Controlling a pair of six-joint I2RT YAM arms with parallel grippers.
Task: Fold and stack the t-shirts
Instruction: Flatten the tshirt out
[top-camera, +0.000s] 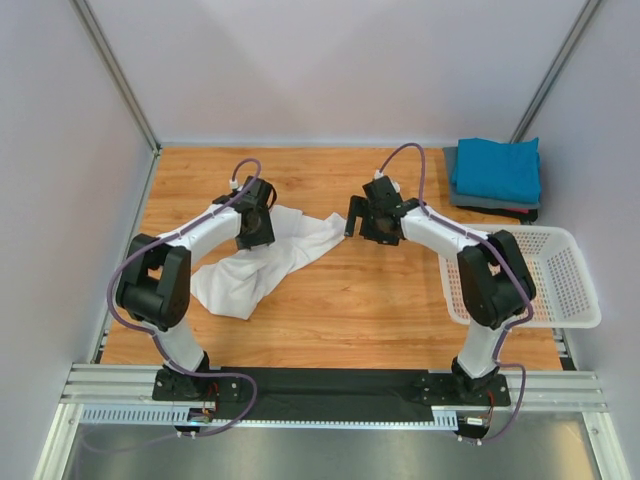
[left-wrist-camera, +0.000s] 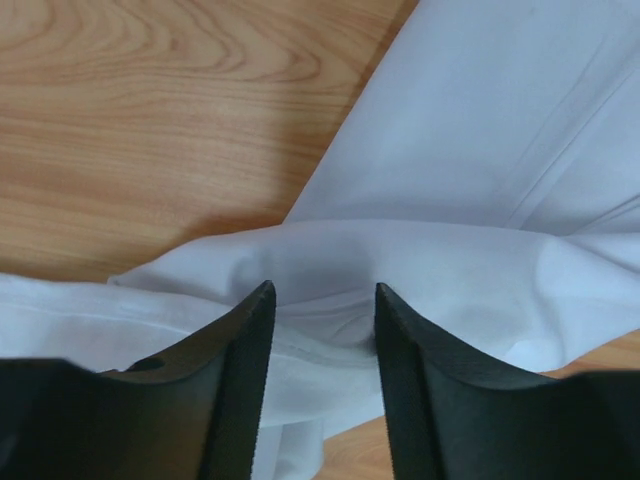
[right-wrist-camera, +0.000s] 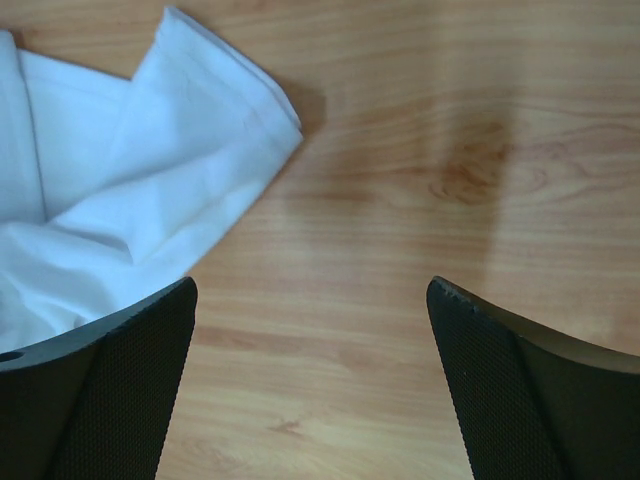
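The teal t-shirt (top-camera: 497, 168) sits folded on the dark grey t-shirt (top-camera: 472, 199) at the upper right. The white t-shirt (top-camera: 265, 262) lies crumpled at middle left, not folded yet. The left gripper (left-wrist-camera: 320, 296) is half apart around a bump of it. The right gripper (right-wrist-camera: 311, 287) is wide, holding nothing.

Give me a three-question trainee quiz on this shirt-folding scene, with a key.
1. True or false: the white t-shirt lies neatly folded.
2. The teal t-shirt is: A crumpled in the middle; B atop the folded pile at the far right; C held in the air.
3. Which gripper has white cloth between its fingers?
Key: 1 false, it is crumpled. 2 B. 3 The left gripper; the right gripper is open over the bare table.
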